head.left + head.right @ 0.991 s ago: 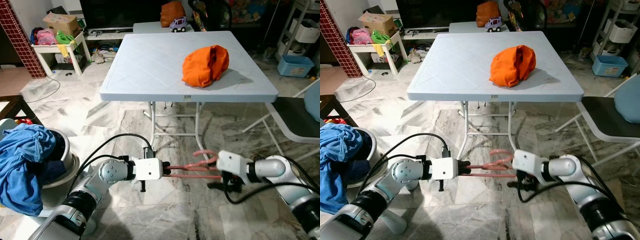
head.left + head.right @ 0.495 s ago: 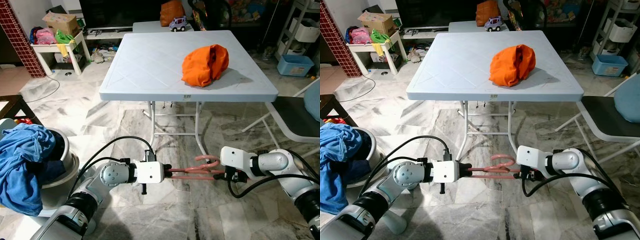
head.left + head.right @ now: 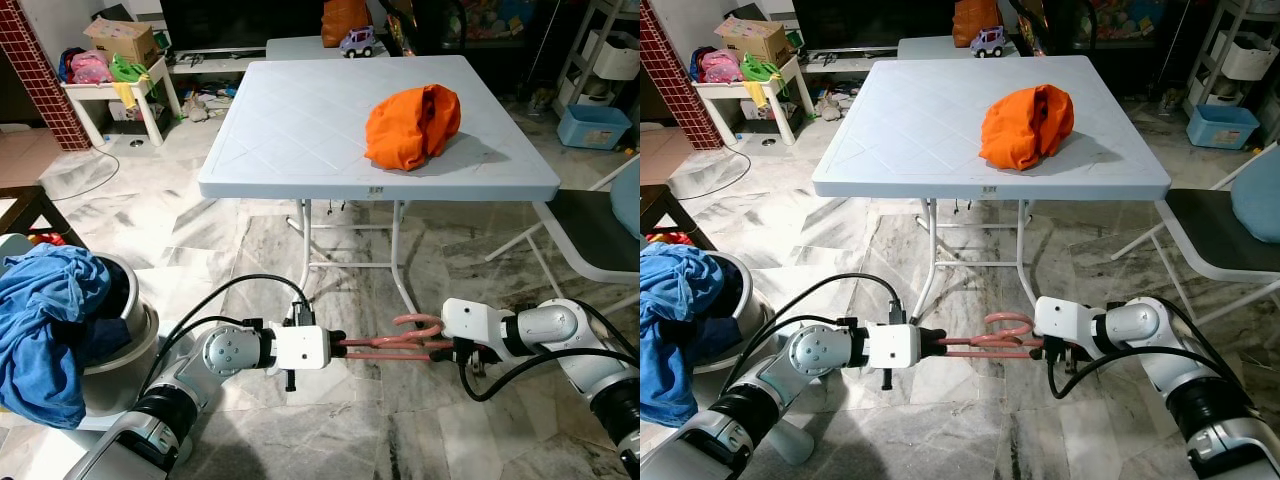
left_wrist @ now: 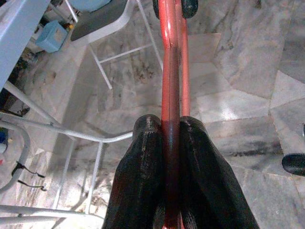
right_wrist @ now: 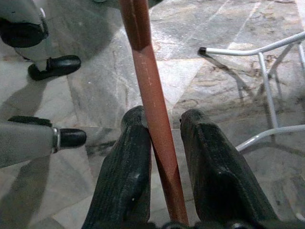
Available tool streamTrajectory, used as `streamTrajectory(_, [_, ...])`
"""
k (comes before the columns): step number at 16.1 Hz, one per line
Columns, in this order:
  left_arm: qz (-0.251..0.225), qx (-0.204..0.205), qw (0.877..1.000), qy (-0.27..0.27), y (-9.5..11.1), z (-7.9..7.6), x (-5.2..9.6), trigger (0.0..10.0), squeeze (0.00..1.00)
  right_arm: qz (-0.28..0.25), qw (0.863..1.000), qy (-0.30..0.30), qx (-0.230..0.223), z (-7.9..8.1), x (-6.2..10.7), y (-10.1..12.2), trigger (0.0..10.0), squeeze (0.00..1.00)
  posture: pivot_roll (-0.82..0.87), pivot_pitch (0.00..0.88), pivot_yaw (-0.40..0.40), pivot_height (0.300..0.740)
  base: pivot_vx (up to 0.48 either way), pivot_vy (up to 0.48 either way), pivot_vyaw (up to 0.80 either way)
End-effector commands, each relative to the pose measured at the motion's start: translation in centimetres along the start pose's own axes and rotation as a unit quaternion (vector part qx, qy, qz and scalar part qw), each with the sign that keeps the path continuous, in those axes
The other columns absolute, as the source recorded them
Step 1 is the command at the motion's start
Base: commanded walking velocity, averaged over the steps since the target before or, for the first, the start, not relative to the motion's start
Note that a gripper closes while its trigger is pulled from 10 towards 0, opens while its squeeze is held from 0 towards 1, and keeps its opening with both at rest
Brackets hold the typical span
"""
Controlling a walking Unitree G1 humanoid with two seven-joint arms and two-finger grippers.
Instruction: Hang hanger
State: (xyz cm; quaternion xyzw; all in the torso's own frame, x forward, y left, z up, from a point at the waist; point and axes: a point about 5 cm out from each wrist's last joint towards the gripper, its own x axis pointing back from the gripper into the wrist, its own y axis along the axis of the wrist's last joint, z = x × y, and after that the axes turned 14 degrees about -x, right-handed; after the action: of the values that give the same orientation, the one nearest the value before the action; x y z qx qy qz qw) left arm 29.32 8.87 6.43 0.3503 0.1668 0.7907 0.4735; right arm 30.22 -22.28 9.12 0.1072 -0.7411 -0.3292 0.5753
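A pink-red hanger (image 3: 395,342) lies level, high above the marble floor in front of the table, its hook (image 3: 420,321) toward the right end. My left gripper (image 3: 335,345) is shut on the hanger's left end; the left wrist view has both black fingers (image 4: 145,157) pressed against the bar (image 4: 170,71). My right gripper (image 3: 447,348) is at the other end. In the right wrist view its fingers (image 5: 131,157) straddle the bar (image 5: 147,86): one touches it, the other stands a little off, so it is open.
A pale folding table (image 3: 300,130) stands just ahead with an orange garment (image 3: 412,125) on it; its legs (image 3: 396,260) are far below and beyond the hanger. A basket of blue clothes (image 3: 45,320) sits at the left, a folding chair (image 3: 590,225) at the right.
My right gripper has barely moved and has its fingers around the bar's right end. The left gripper has kept its hold and barely moved.
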Motion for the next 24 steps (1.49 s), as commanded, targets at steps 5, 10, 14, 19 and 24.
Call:
streamTrajectory(5, [0.001, -0.012, 1.000, -0.010, -0.1, 0.0, 0.1, 10.0, 0.00, 0.008, 1.000, 0.016, -0.005, 0.3, 0.3, -0.5, 0.0, 0.00, -0.10, 0.035, 0.039, 0.740, 0.000, 0.000, 0.00])
streamTrajectory(10, [-0.002, 0.021, 1.000, -0.009, -0.2, 0.0, 0.1, 10.0, 1.00, 0.002, 1.000, 0.016, -0.011, 0.5, 0.2, -0.5, 0.0, 0.00, -0.10, 0.032, 0.042, 0.740, 0.000, 0.000, 0.00])
streamTrajectory(14, [-0.017, 0.034, 0.999, 0.037, 0.0, 0.8, 0.1, 10.0, 1.00, -0.009, 1.000, -0.007, -0.013, 0.5, -0.2, -0.7, 0.0, 0.00, -0.10, 0.031, 0.041, 0.740, 0.000, 0.000, 0.00])
streamTrajectory(19, [-0.031, 0.046, 0.998, 0.031, 0.1, 0.5, 0.4, 10.0, 1.00, 0.002, 0.998, -0.061, 0.002, 0.2, -1.4, -1.0, 0.0, 0.00, -0.09, 0.034, 0.037, 0.740, 0.000, 0.000, 0.00])
streamTrajectory(24, [-0.018, 0.173, 0.974, 0.145, -1.0, 0.5, 1.2, 10.0, 1.00, -0.007, 0.991, -0.132, -0.030, 0.3, -2.7, -2.1, 0.0, 0.00, -0.08, 0.034, 0.032, 0.740, 0.000, 0.000, 0.00])
